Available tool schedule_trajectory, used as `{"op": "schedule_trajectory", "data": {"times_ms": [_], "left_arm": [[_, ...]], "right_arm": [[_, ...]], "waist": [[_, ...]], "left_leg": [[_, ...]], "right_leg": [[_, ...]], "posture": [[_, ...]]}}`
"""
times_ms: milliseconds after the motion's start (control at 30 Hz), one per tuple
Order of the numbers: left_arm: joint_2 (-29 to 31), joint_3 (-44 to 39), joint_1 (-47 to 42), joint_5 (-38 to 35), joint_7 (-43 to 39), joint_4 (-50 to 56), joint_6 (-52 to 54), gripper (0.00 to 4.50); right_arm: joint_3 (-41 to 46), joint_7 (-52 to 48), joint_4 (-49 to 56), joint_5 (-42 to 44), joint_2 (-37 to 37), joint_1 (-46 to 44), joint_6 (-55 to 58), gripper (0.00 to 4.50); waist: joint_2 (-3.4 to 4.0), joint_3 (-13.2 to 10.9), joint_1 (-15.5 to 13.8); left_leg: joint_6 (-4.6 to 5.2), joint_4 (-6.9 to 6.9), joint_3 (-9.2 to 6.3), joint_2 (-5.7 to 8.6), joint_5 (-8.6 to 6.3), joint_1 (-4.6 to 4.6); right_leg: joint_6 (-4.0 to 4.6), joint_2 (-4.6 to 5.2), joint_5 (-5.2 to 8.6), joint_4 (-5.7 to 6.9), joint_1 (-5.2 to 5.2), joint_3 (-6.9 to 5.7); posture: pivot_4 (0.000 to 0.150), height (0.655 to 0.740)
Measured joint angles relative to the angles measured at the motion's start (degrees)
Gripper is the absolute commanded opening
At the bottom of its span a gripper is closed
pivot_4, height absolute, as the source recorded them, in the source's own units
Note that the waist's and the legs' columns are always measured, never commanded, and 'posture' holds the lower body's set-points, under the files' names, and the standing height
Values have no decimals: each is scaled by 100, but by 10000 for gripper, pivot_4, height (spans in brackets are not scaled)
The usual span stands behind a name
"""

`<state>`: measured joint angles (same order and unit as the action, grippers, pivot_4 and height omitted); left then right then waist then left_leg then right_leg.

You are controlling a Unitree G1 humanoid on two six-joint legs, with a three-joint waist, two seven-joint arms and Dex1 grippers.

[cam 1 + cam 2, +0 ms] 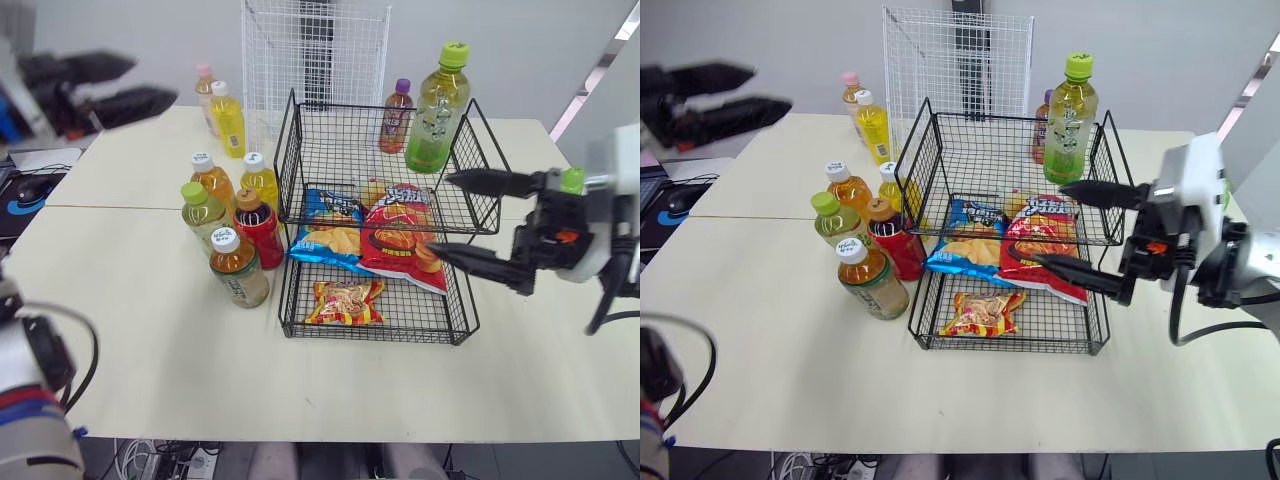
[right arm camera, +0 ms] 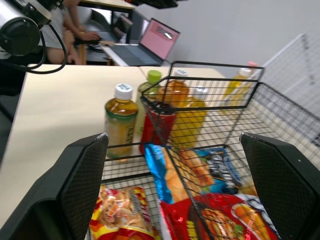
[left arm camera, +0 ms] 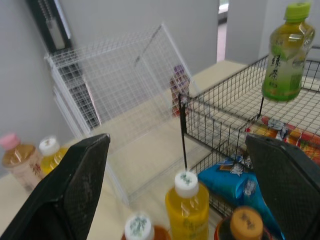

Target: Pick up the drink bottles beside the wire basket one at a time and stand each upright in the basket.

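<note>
A black two-tier wire basket [image 1: 300, 160] stands mid-table. A tall green-tea bottle [image 1: 437, 110] is upright in the back right corner of its upper tier. A purple-capped bottle [image 1: 397, 115] stands at the basket's back; I cannot tell if it is inside. Left of the basket stand several bottles, among them a red one [image 1: 260, 228], an amber one [image 1: 238, 266] and a yellow one [image 3: 187, 205]. My right gripper [image 1: 438, 214] hangs open at the basket's right side, holding nothing. High over the table's far left, my left gripper [image 1: 110, 85] is open and empty.
Blue [image 1: 325, 232] and red [image 1: 405, 235] chip bags and a small snack bag [image 1: 345, 302] lie in the basket's lower tiers. A white wire panel [image 1: 315, 60] stands behind. Pink-capped [image 1: 204, 88] and yellow [image 1: 228, 118] bottles sit back left. A person works at a laptop [image 2: 150, 45] beyond the table.
</note>
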<state>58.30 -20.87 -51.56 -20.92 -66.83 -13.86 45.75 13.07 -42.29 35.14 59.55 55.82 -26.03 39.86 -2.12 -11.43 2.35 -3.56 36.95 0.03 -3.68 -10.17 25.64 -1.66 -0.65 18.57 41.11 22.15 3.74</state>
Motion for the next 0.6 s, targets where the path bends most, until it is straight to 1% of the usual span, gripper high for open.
{"op": "schedule_trajectory", "data": {"times_ms": [33,100,200,333,467,600], "left_arm": [[24,-180,364,-101,20,63,14,44777],[20,-390,804,-187,136,108,27,44777],[-267,-885,1498,-327,628,510,6,44777],[-1016,-1194,2163,-596,1451,1341,93,44777],[-1811,-1182,2422,-637,2452,2113,124,44777],[-2402,-1021,2532,-526,3443,2697,89,44777]], "right_arm": [[-132,-68,-33,-54,-60,-75,-31,45000],[-283,-160,-89,-168,-117,-174,-54,45000],[-363,-234,-189,-296,-206,-317,-70,45000],[-484,-310,-255,-525,-331,-459,-117,45000],[-562,-419,-309,-678,-460,-509,-182,45000],[-496,-642,-344,-688,-451,-357,-206,45000]], "waist": [[0,0,-16],[-1,0,-51],[-2,1,-75],[-7,4,-87],[-7,4,-83],[-8,5,-82]], "left_leg": [[1,0,3,1,0,0],[1,1,0,0,0,5],[1,0,-5,-2,-1,6],[1,2,-4,0,0,7],[1,2,-3,6,0,7],[1,0,-3,7,-1,7]], "right_leg": [[0,4,0,1,0,3],[0,5,0,0,3,-2],[0,16,0,2,1,-4],[0,17,-1,0,-1,-3],[0,12,-2,0,-1,-1],[0,9,-2,-1,-2,1]], "posture": [[1500,7360],[1500,7360],[1500,7360],[1500,7360],[1500,7360],[1500,7360]]}}
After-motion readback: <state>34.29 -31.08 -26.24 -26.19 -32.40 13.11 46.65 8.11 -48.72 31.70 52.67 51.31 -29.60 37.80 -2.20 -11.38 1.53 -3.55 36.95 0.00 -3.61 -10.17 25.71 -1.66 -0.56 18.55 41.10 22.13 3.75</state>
